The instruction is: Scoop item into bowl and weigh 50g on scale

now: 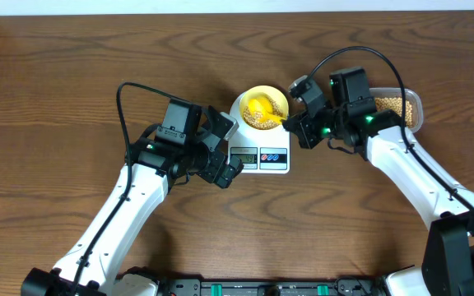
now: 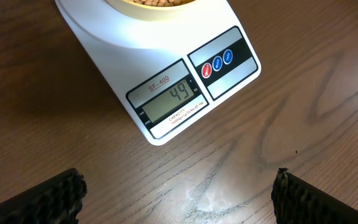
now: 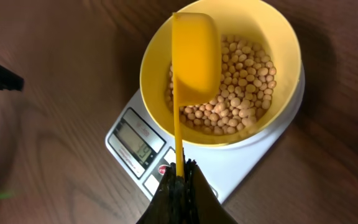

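I'd tip the scoop (image 3: 194, 50) gently, shaking out only a few beans (image 3: 241, 93) at a time, since the display (image 2: 174, 99) reads just under target. My right gripper (image 3: 179, 177) pinches the scoop's handle; the left gripper (image 2: 179, 193) hangs spread wide. Round and tan, they half-fill the pale-yellow bowl (image 3: 288, 56) on the white scale (image 3: 253, 162), upper right.

many small round tan-beige beans (image 3: 244, 93) are heaped loosely in a small round pale-yellow bowl (image 3: 151, 68), whose bottom is covered by them. the bowl is set upright on the rear part of a white flat rounded-rectangle kitchen scale (image 2: 98, 43), laid on a brown wooden table (image 1: 72, 82). "49" is shown on its small digital display (image 2: 173, 99), beside coloured round buttons (image 2: 217, 63).
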Motion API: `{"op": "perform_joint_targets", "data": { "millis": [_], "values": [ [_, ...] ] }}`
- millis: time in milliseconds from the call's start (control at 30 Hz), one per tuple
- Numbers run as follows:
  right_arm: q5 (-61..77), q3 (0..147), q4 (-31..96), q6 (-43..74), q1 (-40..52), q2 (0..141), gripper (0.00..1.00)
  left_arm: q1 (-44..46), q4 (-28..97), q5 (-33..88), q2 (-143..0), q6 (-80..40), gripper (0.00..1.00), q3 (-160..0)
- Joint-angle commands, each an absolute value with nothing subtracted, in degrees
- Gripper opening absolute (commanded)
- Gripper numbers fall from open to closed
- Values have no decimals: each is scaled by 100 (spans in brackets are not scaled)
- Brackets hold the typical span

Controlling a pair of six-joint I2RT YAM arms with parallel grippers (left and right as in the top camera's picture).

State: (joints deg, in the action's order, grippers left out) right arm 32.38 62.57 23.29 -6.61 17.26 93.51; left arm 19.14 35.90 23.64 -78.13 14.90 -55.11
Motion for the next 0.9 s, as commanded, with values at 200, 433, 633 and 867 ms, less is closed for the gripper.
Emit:
{"op": "perform_joint_targets", "data": {
  "millis": [200, 433, 633, 867],
  "values": [
    [4342, 6278, 2292, 21, 1135, 9419, 1, 1898, 3599, 2311, -7861, 1542, 98, -5520],
    [5194, 6278, 2294, 23, 845, 9419, 1, 1898, 3599, 2314, -7861, 1542, 98, -5520],
    [5295, 6278, 2292, 19, 823, 9419, 1, 1898, 3599, 2314, -7861, 1542, 98, -5520],
    [5312, 6278, 2292, 27, 676, 9391, 1, 1898, 3599, 2314, -7861, 1542, 98, -5520]
  ]
}}
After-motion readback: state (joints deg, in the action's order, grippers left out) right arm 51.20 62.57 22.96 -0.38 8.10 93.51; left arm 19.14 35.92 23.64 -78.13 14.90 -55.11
